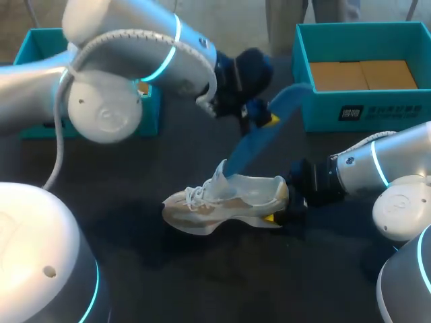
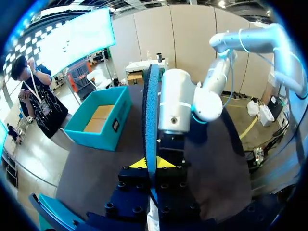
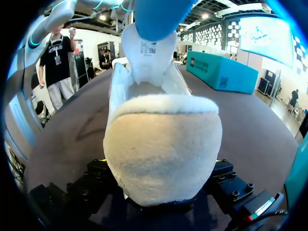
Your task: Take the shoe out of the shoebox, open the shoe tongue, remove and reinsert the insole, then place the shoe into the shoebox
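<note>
Pale mesh sneaker (image 1: 222,202) on dark surface (image 1: 168,269), blue foam insole (image 1: 259,145) lifted out.
Left jaws pinch insole, right jaws clamp heel (image 3: 163,149); teal cardboard shoebox (image 1: 363,30) holds brown card (image 1: 360,74).

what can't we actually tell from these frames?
The insole's lower end: head view, above the shoe opening; height unclear.
The teal box at left: head view, mostly behind the left arm; contents unseen.
Toe and laces: right wrist view, hidden by the heel.
Shoe: left wrist view, nearly all blocked by left gripper and insole.
</note>
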`<state>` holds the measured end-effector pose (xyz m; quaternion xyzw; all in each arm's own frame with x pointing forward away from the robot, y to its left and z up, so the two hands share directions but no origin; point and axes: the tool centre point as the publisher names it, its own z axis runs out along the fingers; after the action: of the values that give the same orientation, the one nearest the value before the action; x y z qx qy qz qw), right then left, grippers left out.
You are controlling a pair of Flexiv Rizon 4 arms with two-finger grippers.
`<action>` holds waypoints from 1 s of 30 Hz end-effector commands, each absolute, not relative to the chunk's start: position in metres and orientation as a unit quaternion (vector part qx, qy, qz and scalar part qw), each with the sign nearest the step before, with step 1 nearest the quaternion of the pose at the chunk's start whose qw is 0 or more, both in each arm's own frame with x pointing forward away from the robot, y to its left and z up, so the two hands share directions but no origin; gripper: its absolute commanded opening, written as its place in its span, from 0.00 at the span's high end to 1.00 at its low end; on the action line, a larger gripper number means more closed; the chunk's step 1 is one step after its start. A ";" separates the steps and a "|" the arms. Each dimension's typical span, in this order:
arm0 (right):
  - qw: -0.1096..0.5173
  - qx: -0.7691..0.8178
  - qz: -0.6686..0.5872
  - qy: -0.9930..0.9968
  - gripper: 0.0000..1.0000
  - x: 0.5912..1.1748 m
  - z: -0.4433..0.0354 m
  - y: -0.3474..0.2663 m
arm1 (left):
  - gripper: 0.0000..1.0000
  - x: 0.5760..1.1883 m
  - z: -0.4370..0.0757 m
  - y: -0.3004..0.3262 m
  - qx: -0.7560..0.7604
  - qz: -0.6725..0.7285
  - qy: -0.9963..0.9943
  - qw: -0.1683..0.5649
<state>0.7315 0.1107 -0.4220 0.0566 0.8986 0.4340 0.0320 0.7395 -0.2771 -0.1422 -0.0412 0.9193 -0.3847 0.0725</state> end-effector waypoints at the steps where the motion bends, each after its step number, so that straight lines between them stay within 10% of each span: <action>1: 0.032 0.057 0.433 0.899 1.00 0.731 -0.424 0.110 | 1.00 0.744 -0.116 -0.278 -0.033 -0.393 0.917 0.057; 30: 0.032 0.057 0.433 0.899 1.00 0.731 -0.424 0.110 | 1.00 0.750 -0.071 -0.299 -0.041 -0.415 0.908 0.038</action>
<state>0.7315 0.1107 -0.4219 0.0566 0.8986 0.4340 0.0320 0.7500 -0.2983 -0.0698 -0.0274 0.9128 -0.4042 0.0524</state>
